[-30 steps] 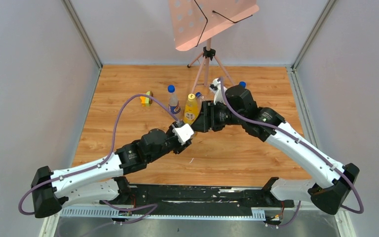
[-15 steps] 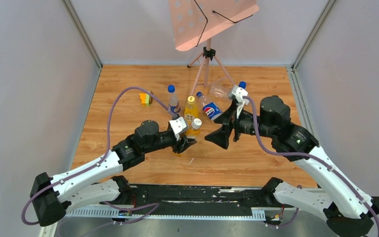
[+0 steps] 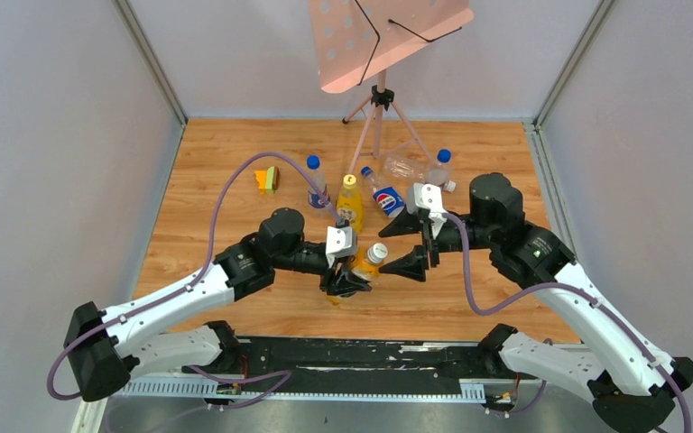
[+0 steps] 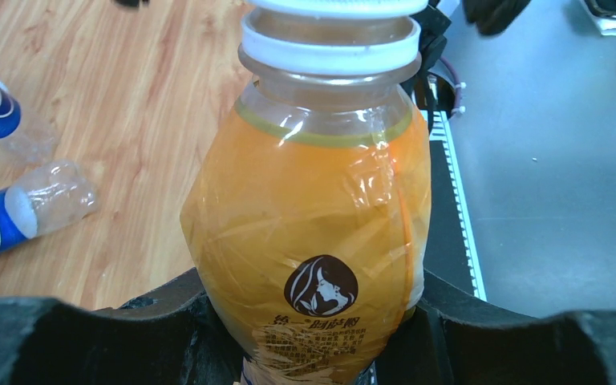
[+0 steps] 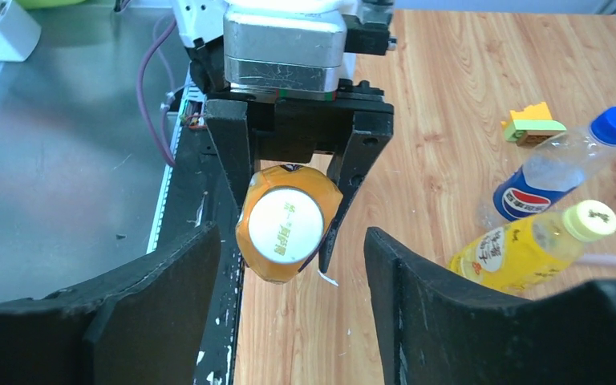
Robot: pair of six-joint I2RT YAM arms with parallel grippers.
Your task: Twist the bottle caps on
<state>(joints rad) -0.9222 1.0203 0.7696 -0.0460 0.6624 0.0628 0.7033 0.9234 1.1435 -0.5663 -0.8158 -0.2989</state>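
Observation:
My left gripper (image 3: 344, 281) is shut on the amber-brown bottle (image 3: 364, 264) and holds it tilted above the table, its white cap (image 3: 377, 253) sitting on the neck. In the left wrist view the bottle (image 4: 313, 208) fills the space between the jaws. My right gripper (image 3: 403, 245) is open, just right of the cap and not touching it. In the right wrist view the cap (image 5: 285, 224) faces the camera, beyond the open fingers (image 5: 160, 313). A yellow bottle (image 3: 349, 206) and a clear blue-label bottle (image 3: 316, 188) stand capped behind.
Two more clear bottles lie at the back, one with a blue cap and label (image 3: 384, 198) and one bare (image 3: 415, 169), and a third with a blue cap stands beside them. A small toy block (image 3: 268, 179) sits at back left. A music stand's tripod (image 3: 379, 117) stands at the back centre.
My left gripper has carried the amber bottle nearer and to the right, tilting its cap toward the right gripper. The right gripper has turned to face the cap with its fingers apart.

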